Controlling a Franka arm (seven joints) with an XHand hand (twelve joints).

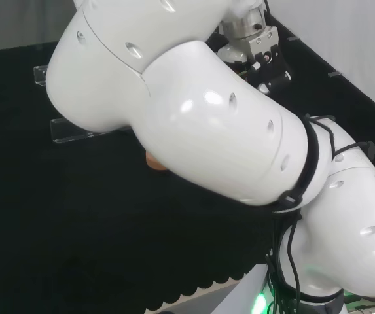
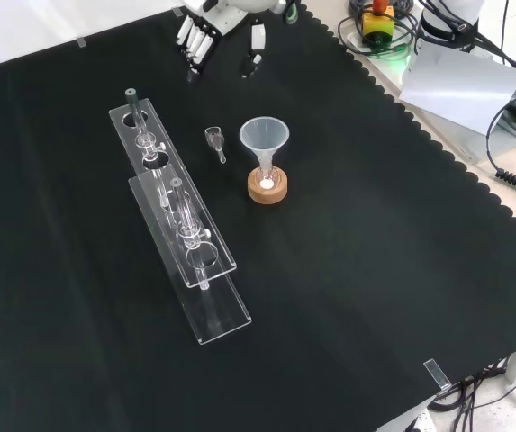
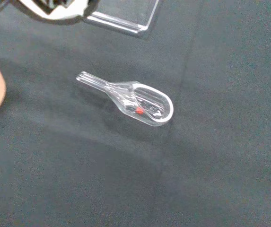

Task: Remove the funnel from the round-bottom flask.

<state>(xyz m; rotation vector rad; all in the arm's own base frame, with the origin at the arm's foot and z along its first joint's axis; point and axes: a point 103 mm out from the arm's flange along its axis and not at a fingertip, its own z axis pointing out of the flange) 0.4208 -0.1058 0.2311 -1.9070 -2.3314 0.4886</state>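
Hand [image 2: 205, 34] at the front view's top edge, fingers straight and relaxed, holding nothing, well apart from the funnel [image 2: 264, 137]. Funnel sits upright in the flask on its cork ring [image 2: 267, 188], mid-desk [image 2: 375, 270].

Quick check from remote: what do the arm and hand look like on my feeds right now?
The arm is glossy white, with bulbous rounded links, small oval recesses and black cables running along its lower joint; a green light glows near the base. The hand is white and black, with slim fingers showing at the front view's top.
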